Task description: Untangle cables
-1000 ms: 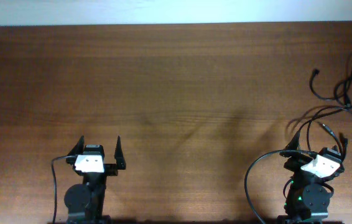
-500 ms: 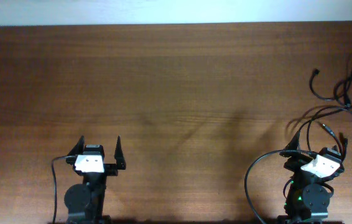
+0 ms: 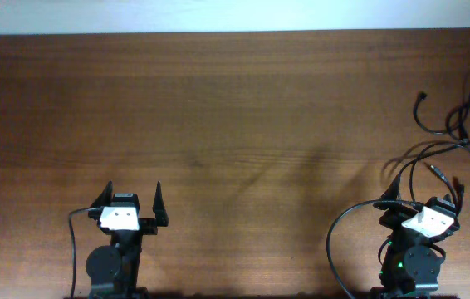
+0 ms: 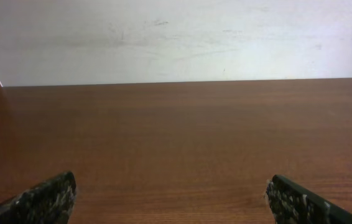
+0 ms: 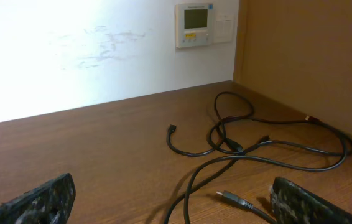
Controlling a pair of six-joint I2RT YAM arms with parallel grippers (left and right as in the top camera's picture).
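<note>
**Both arms parked, tangle waiting at the far right**

Here is how it stands. The left gripper (image 3: 133, 195) sits at the near edge of the table (image 3: 235, 108) with its fingers spread wide and nothing between them. Its wrist view shows only bare wood and wall. Over on the near right, the right gripper (image 3: 420, 203) is splayed apart too, fingers (image 5: 39, 199) wide in its own wrist view, and it holds nothing.

The cables (image 3: 455, 124) lie at the far right of the table, near the right arm and well apart from the left. From the right wrist view, the knot (image 5: 232, 144) is where several loops cross. One strand runs out to a small plug (image 5: 171, 129). Another sweeps back toward the camera and ends in a second plug (image 5: 231, 199) just ahead of the open fingers.

My read is that no untangling has begun and the step in hand is the approach. The next move calls for the right arm to reach forward and pinch a free end, and that near plug looks the easiest catch. The left arm would need to cross the table to pin the loops. Thin cord lying flat on wood asks for a low, precise close.

As for containers, there is no box, tray or bin in view.
</note>
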